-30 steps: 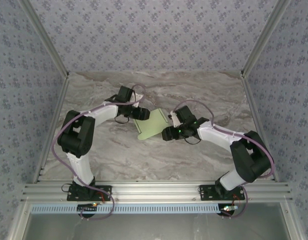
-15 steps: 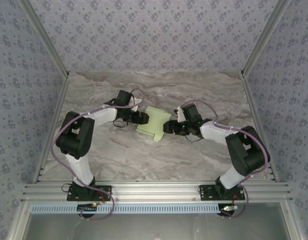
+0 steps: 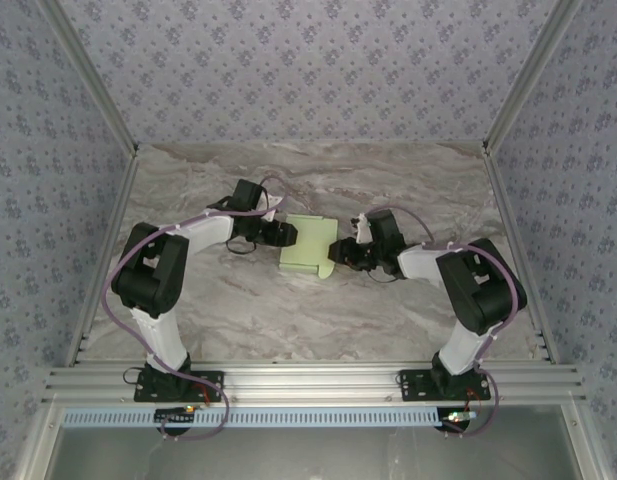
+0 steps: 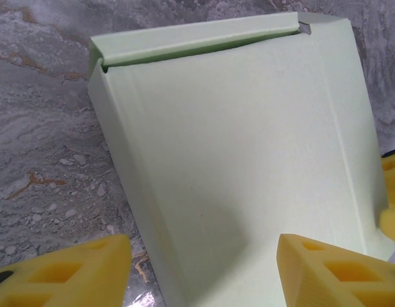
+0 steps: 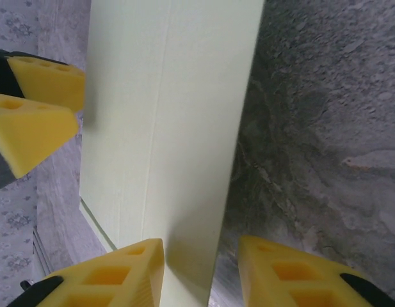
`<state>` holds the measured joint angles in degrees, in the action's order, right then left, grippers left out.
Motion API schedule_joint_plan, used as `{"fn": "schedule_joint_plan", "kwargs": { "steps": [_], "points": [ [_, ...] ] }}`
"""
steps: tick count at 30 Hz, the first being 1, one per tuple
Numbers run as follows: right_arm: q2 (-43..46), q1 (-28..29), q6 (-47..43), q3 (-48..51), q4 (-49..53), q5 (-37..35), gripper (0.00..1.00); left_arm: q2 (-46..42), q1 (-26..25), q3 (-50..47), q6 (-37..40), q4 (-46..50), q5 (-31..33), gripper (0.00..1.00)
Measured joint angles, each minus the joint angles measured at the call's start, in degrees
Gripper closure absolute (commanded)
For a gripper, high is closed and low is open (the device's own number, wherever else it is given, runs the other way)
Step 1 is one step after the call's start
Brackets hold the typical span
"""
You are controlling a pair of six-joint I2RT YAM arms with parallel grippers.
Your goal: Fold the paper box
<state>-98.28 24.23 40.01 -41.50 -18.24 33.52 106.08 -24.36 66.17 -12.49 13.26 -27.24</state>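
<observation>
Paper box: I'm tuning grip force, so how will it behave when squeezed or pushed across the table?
Likely floppy: the paper box is thin creased card, gaping along its far edge, so a squeeze would probably buckle it. Probably very light, so a push may slide it on the smooth marble table rather than fold it.

text: none legible | labels: none | numbers: none
</observation>
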Motion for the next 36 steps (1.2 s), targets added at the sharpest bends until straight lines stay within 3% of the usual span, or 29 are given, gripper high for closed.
{"fn": "schedule_joint_plan", "kwargs": {
  "steps": [8,17,26,36],
  "points": [
    [-0.74,-0.76,2.64,0.98,-4.94,1.57,0.82,0.22,0.20,-2.14,-2.14,-1.95,-0.83,0.55],
    [-0.76,-1.01,5.29,2.34,-8.85,1.90,0.89,0.26,1.55,-4.11,-5.68,-6.10,-3.43,0.71],
    [0.44,-0.83,9.81,4.20,-13.75,1.62,0.94,1.40,2.23,-4.85,-8.87,-10.58,-5.57,0.73],
    [6.97,0.22,10.97,5.46,-12.41,-1.20,0.97,2.38,2.19,-4.90,-10.47,-13.16,-8.83,0.72]
  ]
}}
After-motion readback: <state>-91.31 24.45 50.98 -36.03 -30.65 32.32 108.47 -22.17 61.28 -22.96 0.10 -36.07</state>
